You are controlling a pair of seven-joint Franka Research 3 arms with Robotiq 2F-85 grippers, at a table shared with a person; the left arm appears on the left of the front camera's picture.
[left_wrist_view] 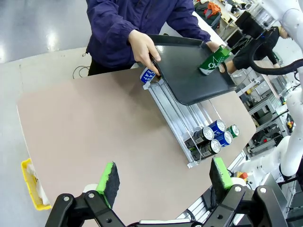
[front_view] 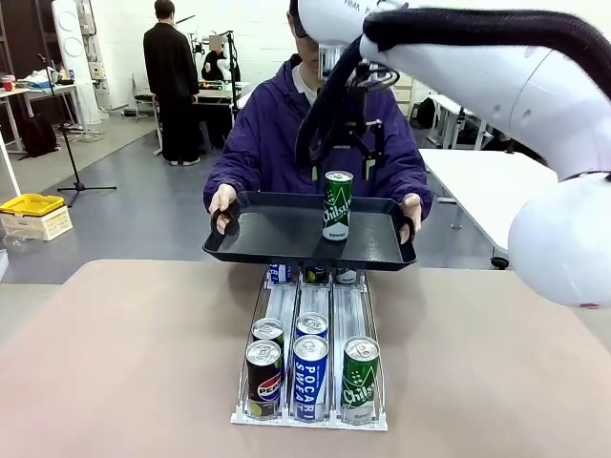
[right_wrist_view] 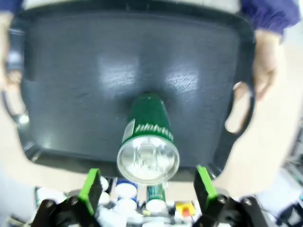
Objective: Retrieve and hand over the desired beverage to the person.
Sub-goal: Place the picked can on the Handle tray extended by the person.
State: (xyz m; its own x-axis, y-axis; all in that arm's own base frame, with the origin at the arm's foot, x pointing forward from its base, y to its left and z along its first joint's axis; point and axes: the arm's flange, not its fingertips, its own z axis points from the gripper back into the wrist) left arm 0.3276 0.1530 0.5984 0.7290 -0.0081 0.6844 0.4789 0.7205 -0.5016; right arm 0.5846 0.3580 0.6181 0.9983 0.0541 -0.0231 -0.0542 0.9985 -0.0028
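Can (front_view: 337, 204) stands upright on the person's (front_view: 277, 134) tray (front_view: 277, 239). Right gripper (right_wrist_view: 147, 179) open astride it; left gripper (left_wrist_view: 163, 182) open over the desk (left_wrist_view: 94, 132). Risk: a finger clipping the can during withdrawal topples it.

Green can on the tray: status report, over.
Left end effector open, idle. Right end effector open above green can. Can upright on black tray, held by person. Nothing in the way.

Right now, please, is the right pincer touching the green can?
Apart: the right wrist view shows the right pincer with pads spread wide, a gap either side of the green can.
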